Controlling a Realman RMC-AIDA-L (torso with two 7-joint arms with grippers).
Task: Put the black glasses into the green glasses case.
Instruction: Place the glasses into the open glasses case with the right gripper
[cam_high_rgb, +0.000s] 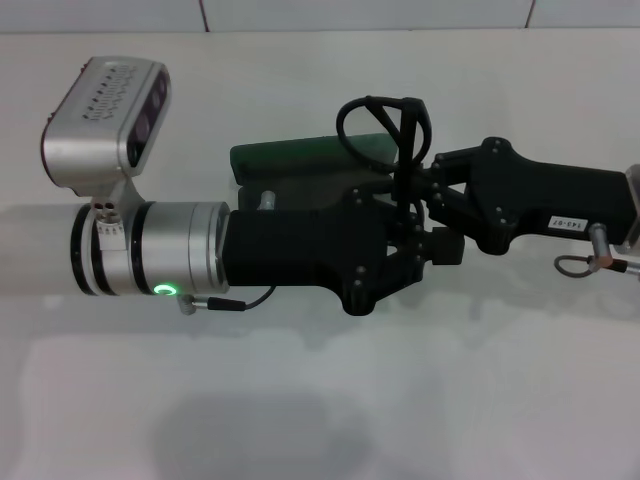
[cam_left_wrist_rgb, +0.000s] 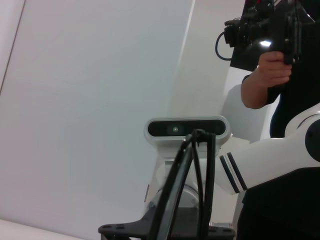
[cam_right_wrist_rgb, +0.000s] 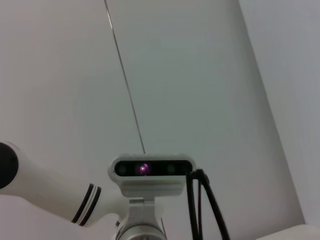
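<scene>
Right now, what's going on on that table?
Both arms meet over the table. The left tool and right tool come together at the black glasses, held up above the green case. The glasses aren't in the case yet, and which tool grips them is unclear.

Partly hidden: case (cam_high_rgb: 300, 158) behind the left pincer (cam_high_rgb: 415, 245), its upper part showing. Glasses (cam_high_rgb: 385, 125) half covered where both pincers meet. Right pincer (cam_high_rgb: 425, 190) fingers nearly shut; right arm cut off at 3 o'clock.
</scene>
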